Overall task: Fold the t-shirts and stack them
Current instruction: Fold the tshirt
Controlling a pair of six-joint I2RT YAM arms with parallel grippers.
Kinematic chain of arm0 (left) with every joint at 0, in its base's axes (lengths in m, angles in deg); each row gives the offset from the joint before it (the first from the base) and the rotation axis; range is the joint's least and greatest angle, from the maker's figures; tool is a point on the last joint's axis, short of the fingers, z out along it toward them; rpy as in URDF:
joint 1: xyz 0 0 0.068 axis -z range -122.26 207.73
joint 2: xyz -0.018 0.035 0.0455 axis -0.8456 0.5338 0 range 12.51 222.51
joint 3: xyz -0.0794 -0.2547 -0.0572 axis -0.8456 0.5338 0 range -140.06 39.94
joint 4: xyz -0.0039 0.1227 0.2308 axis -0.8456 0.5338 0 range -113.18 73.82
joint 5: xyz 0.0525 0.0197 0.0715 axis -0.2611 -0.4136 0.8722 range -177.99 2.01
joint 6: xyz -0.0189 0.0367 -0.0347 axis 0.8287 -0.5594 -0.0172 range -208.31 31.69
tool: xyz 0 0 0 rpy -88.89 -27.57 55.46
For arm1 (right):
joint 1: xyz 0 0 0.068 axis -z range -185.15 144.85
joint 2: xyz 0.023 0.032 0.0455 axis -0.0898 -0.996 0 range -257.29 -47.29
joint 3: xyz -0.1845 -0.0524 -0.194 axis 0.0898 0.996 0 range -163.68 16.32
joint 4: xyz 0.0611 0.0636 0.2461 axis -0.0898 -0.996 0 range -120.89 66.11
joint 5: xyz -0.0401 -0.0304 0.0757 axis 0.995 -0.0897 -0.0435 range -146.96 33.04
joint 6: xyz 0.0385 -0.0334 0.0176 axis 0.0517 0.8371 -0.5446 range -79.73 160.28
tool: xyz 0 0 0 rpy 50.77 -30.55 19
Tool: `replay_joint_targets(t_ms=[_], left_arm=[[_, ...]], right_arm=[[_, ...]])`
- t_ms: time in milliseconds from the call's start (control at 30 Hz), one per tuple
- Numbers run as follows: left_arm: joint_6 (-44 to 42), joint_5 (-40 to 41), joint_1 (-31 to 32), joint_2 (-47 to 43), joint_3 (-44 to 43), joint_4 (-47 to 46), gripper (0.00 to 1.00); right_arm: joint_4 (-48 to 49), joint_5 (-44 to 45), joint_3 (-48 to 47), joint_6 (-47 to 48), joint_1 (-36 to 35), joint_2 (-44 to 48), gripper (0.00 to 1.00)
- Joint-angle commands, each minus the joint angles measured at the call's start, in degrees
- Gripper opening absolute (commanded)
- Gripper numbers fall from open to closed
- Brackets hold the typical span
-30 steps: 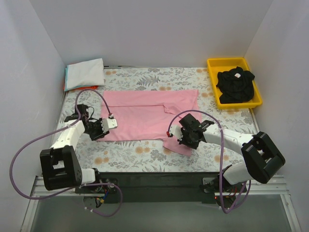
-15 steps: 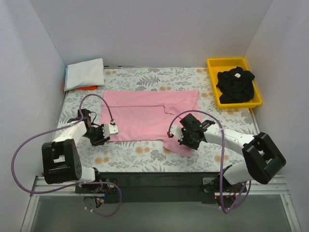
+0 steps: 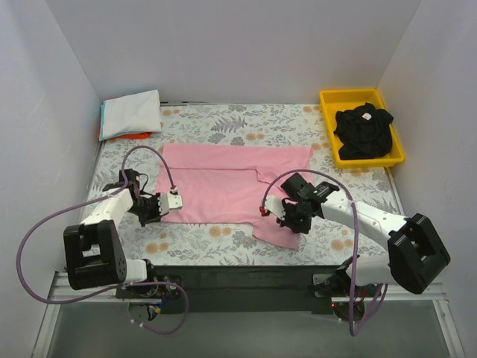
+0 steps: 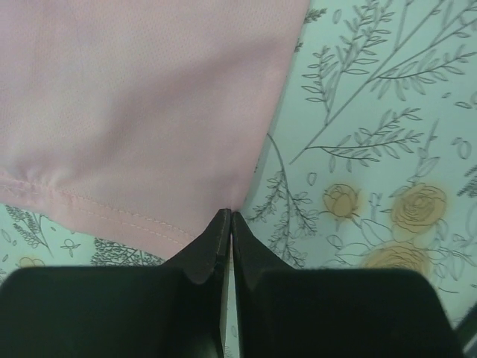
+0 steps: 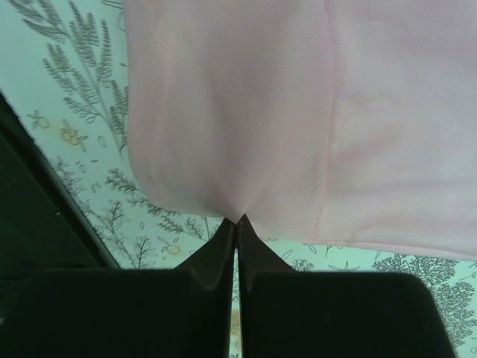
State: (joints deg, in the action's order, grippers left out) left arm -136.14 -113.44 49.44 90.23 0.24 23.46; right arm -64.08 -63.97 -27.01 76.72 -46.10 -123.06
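I have the pink shirt (image 3: 216, 186) spread flat on the floral table cloth (image 3: 223, 123), about mid-table, with its long back edge running left to right. Part of it is already doubled over, and a stepped fold line shows near the middle. One flap at its near right reaches further towards the arms than the rest of the near edge.

On my left wrist camera, the left gripper (image 4: 226, 221) is at the shirt's near left corner. Its two black fingers (image 4: 211, 245) are pressed together with no gap I can see, and the stitched hem meets them right at the tips, so they are pinching that corner. The cloth fans up and away from the pinch. To the right of it there is bare table cloth.

On the right wrist camera, the right gripper (image 5: 237, 224) is doing the same on the near right flap. Its fingers (image 5: 220, 246) are together on the pink edge, and the fabric puckers into small creases where it enters them. The dark near edge of the table shows on the left of that view.

From above, both arms sit low, each at its own side of the shirt.

The black shirt (image 3: 363, 133) lies bundled in the yellow tray (image 3: 350, 92) at the far right. In the far left corner a folded white shirt (image 3: 133, 113) lies on top of a pile, with thin edges of a pale blue shirt (image 3: 103, 119) and an orange shirt (image 3: 123, 136) showing under it.
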Motion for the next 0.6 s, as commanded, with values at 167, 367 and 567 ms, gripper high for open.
replay_joint_targets(t_ms=[167, 367, 567], left_arm=[[1.7, -7.0, -1.0, -4.2, -10.1, 14.6, 0.00], [8.1, -12.9, -1.0, 5.7, -23.5, 14.5, 0.00], [15.9, -13.6, -1.1, 16.1, -33.6, 8.9, 0.00]], right_arm=[[-11.5, -7.1, -10.8, 4.6, 3.0, 5.8, 0.01], [-11.8, -5.0, -17.5, 9.9, 8.9, 1.4, 0.01], [-12.0, -6.2, -31.1, 16.5, 15.6, -11.4, 0.01]])
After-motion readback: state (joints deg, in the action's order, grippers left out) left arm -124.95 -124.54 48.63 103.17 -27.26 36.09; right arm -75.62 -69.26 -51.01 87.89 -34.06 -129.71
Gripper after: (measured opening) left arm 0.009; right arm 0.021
